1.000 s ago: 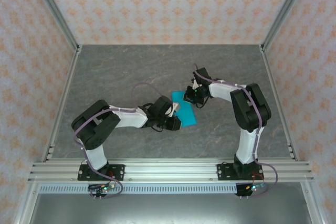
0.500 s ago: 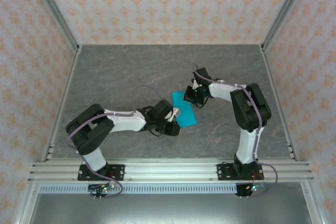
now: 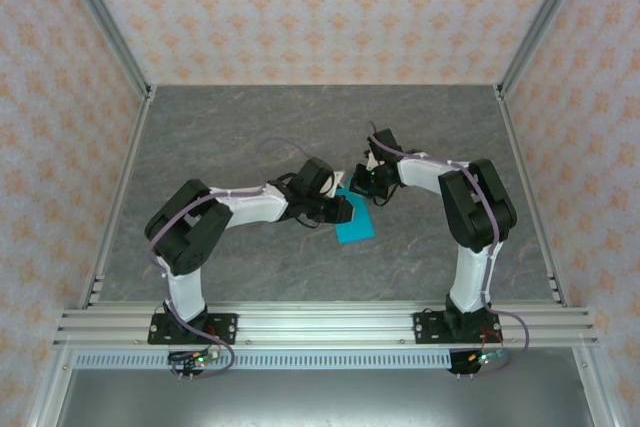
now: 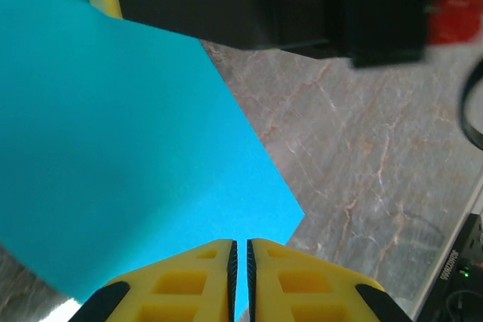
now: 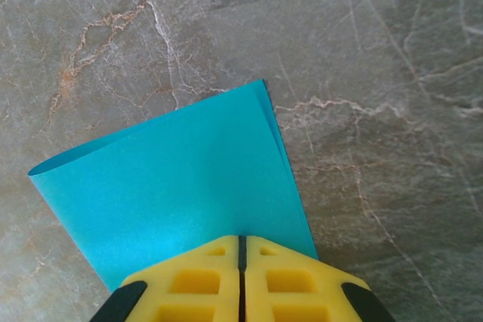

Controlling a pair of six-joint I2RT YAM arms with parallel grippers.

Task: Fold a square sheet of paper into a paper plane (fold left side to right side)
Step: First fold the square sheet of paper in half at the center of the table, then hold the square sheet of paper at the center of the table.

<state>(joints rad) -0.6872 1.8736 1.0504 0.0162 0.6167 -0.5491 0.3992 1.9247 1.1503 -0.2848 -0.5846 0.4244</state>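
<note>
Fingers of both grippers meet over a grey, marble-veined table [image 3: 250, 137], the broadest thing in the overhead view, which sits inside wallpaper walls [image 3: 330, 7] printed with small orange motifs. The two black-and-white arms bend inward from the near edge toward the middle of the table. Between their tips lies the sheet of paper [image 3: 356, 225], thin, matt, bright cyan and unmarked. From above it is a slim, tilted quadrilateral. The right wrist camera shows more: the sheet is doubled over, two layers showing at its far right corner, and its left edge bulges in a soft, uncreased curl. The left wrist camera shows one flat cyan face with a clean straight edge against the veined stone, and the dark body of the other arm above it. The left gripper [image 4: 240, 245] has its ribbed yellow fingers [image 4: 189, 280] drawn to a thin slit, hovering above the sheet. The right gripper [image 5: 242, 239] has its yellow fingers [image 5: 196, 280] pressed fully together on the folded sheet's near edge.
</note>
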